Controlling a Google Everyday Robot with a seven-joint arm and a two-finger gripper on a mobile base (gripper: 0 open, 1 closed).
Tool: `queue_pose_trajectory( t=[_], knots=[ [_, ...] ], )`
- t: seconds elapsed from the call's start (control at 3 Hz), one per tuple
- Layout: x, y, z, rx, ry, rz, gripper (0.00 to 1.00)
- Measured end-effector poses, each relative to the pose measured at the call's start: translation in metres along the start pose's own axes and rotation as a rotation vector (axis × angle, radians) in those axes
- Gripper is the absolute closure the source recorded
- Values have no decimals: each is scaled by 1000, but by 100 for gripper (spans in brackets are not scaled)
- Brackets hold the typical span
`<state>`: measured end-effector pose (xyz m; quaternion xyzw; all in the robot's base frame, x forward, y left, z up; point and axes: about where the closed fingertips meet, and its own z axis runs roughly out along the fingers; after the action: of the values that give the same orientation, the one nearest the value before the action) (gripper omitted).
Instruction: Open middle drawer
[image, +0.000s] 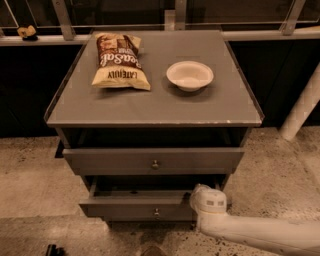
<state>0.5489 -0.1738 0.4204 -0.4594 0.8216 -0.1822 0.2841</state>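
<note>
Gripper (207, 198) at the middle drawer's (120, 210) right end
Knob (156, 213) lies to its left; gripper open or closed, cannot tell

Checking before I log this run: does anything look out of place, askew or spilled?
Two drawers stand pulled out: the upper drawer and, below it, the middle drawer, with the gripper at its right end. The chip bag lies slightly askew; the bowl sits upright, nothing spilled.
</note>
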Motion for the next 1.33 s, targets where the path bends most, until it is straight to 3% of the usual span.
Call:
queue_pose_trajectory(
  t=[0.33, 0.67, 1.33],
  knots=[
    [-1, -2, -3, 0, 0, 0, 100],
    [-1, -2, -3, 0, 0, 0, 81],
    [-1, -2, -3, 0, 0, 0, 35]
  ],
)
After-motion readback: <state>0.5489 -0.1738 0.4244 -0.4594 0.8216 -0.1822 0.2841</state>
